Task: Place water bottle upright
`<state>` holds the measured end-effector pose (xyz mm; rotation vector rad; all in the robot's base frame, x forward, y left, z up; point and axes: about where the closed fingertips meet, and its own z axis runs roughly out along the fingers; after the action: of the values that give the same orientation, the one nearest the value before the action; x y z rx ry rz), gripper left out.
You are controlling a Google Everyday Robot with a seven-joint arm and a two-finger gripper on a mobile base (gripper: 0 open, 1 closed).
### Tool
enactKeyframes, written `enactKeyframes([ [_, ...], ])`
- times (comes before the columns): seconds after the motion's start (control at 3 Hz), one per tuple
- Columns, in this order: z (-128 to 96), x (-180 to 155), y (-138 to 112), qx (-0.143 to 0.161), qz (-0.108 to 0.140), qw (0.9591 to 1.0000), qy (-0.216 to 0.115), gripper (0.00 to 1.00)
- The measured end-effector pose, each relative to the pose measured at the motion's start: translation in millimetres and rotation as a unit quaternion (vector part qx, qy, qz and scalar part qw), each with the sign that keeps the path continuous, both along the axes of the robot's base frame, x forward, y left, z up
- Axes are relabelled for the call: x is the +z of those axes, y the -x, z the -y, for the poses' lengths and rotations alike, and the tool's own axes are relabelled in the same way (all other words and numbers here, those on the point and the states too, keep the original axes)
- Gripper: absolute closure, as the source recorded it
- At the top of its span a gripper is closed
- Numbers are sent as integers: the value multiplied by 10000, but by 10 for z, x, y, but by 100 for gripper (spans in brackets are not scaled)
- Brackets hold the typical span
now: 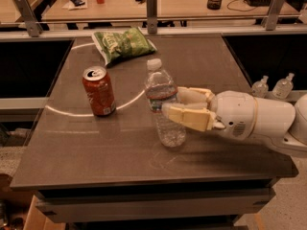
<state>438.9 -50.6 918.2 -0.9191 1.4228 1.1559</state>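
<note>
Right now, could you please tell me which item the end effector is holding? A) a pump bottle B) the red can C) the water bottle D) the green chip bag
C: the end effector, reaching in from the picture's right, is closed on the middle of the water bottle just above the table.

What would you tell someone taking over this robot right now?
The gripper reaches in from the right, jaws shut on the bottle around mid-height.
The bottle is nearly upright, cap on top, base apparently just above the table, to the right of the can.
Done: bottle turned nearly upright.
Left: set it down, open the jaws and back away without tipping it.
</note>
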Motion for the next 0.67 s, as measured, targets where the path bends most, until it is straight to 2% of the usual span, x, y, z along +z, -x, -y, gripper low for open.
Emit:
enactKeyframes([
  [0.33, 27, -95, 84, -154, 45, 9999, 51, 83],
  [0.67, 27, -67, 84, -154, 45, 9999, 51, 59],
])
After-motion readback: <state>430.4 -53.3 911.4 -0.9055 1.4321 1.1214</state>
